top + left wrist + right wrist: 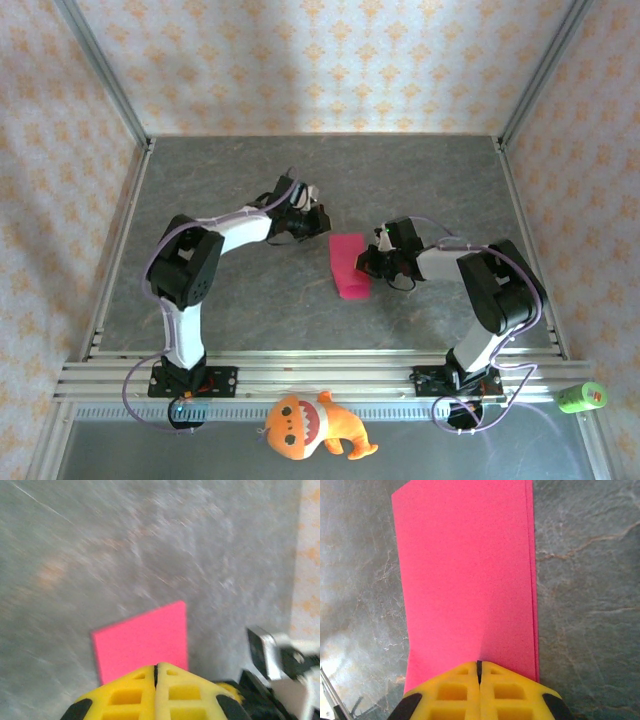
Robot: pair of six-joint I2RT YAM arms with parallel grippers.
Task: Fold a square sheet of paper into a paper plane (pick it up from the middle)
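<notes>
Yellow fingers (455, 690) of the right end effector (479, 662) are seen closest in the right wrist view. They are pressed together with nothing between them, over the 6 o'clock edge of the square sheet of paper (470, 580). The sheet is seen as a narrow magenta-pink rectangle lying flat on the grey marbled worktop (585, 605), and a second layered edge is shown along its 3 o'clock side.

In the left wrist view the left end effector (156, 666) is likewise clenched on nothing, and the paper (142, 642) is seen just beyond its tips, toward 12 o'clock.

In the top view the paper (349, 266) is found near the middle of the worktop (250, 180). The right end effector (365, 262) is placed at its 3 o'clock edge; whether it touches cannot be told. The left end effector (312, 222) is held apart at about 11 o'clock of the sheet. An orange plush toy (310, 425) is laid at 6 o'clock, beyond the near rail, and a green cylinder (582, 397) at 4 o'clock.
</notes>
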